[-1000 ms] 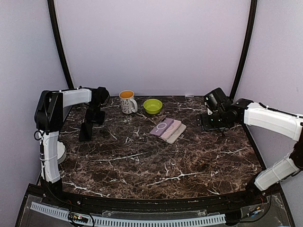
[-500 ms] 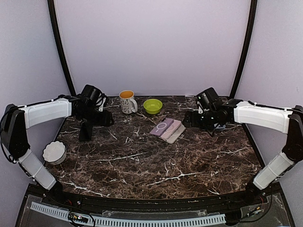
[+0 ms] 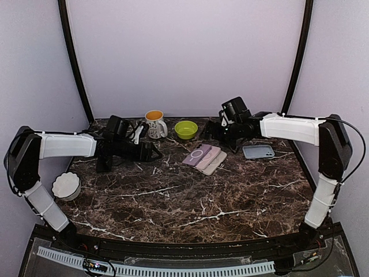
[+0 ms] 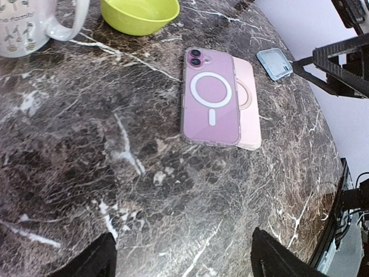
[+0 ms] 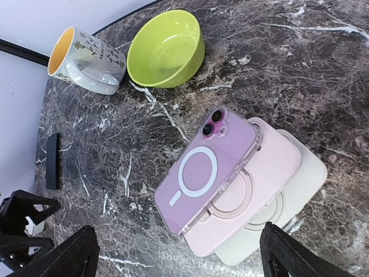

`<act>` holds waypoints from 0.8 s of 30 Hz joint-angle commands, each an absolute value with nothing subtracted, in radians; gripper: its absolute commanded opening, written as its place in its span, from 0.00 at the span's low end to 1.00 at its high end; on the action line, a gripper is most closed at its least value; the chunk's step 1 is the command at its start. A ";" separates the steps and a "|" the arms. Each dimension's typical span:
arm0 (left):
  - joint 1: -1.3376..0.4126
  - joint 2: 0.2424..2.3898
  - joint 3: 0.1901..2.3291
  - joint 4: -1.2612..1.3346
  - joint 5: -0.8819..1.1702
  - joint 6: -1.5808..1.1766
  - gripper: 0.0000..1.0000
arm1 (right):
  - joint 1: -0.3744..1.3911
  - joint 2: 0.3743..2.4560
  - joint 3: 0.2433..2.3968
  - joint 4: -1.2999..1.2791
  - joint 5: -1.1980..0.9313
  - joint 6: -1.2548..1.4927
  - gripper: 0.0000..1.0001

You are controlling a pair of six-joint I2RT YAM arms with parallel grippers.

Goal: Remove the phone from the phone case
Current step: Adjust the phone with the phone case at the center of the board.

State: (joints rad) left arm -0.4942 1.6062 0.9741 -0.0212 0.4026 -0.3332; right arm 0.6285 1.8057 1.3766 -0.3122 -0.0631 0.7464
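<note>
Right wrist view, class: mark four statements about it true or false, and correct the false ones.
1. The phone lies on top of the stack. True.
2. The mug sits inside the bowl. False: the mug stands beside the bowl.
3. The right hand grips the phone. False: the right hand is open and clear of it.
4. The phone's camera end points toward the bowl. True.

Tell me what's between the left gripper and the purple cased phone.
Nothing but bare marble tabletop; the left wrist view shows it clear from the left gripper to the phone.
</note>
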 commanded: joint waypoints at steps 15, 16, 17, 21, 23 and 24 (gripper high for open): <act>-0.609 1.959 1.217 0.234 0.356 -0.285 0.99 | 0.491 2.116 1.648 -0.328 -0.333 0.656 0.97; -0.610 1.969 1.230 0.238 0.362 -0.285 0.99 | 0.490 2.134 1.660 -0.329 -0.338 0.653 0.97; -0.610 1.987 1.236 0.243 0.366 -0.286 0.99 | 0.488 2.148 1.673 -0.331 -0.344 0.650 0.96; -0.612 2.028 1.262 0.245 0.384 -0.291 0.95 | 0.486 2.187 1.708 -0.326 -0.362 0.644 0.96; -0.611 2.040 1.261 0.258 0.397 -0.291 0.95 | 0.486 2.210 1.720 -0.330 -0.364 0.645 0.95; -0.612 2.049 1.262 0.262 0.400 -0.290 0.95 | 0.486 2.221 1.728 -0.330 -0.365 0.646 0.95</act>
